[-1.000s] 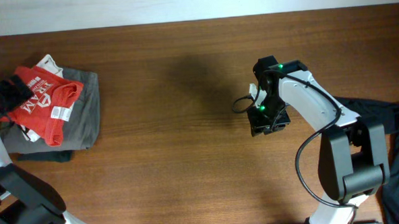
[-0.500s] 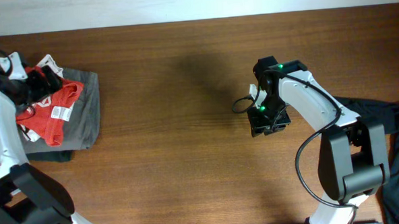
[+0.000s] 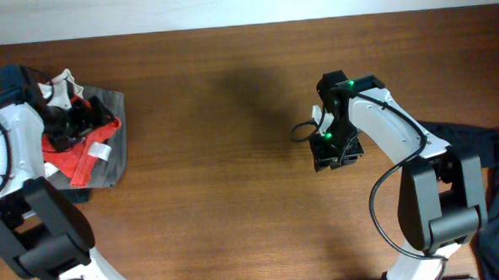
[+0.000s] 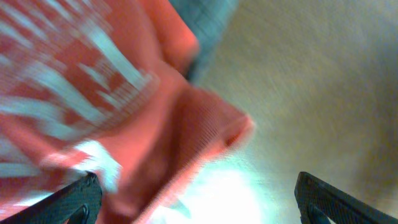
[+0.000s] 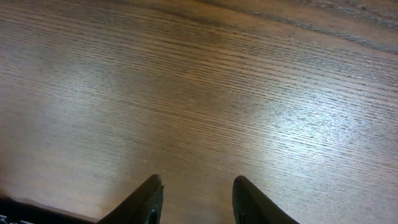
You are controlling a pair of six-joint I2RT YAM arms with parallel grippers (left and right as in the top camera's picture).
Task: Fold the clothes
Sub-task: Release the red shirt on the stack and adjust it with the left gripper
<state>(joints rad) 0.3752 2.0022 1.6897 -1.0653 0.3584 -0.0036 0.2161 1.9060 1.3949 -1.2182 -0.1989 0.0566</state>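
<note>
1. L end effector (image 4: 196,190) hangs right over the shirt (image 3: 77,152), fully released, nothing in it. Wrist view is blurred.
2. Shirt lies crumpled on top of the grey garment (image 3: 113,154) at the far-left end of the surface (image 3: 216,158), w/ a white tee (image 3: 61,81) poking out just behind.
3. R end effector (image 5: 198,186) is part released & empty, above bare wood mid-right, well apart from the pile.
4. Step in hand, I reckon: grab the shirt & get it off the pile onto bare wood for spreading.
5. To do it well, I pinch red cloth only, at a raised fold or hem, not the grey layer under it.
6. I clench fully before lifting, else it prob slips.
7. I lift clear of the pile, or grey/white may drag along.
</note>
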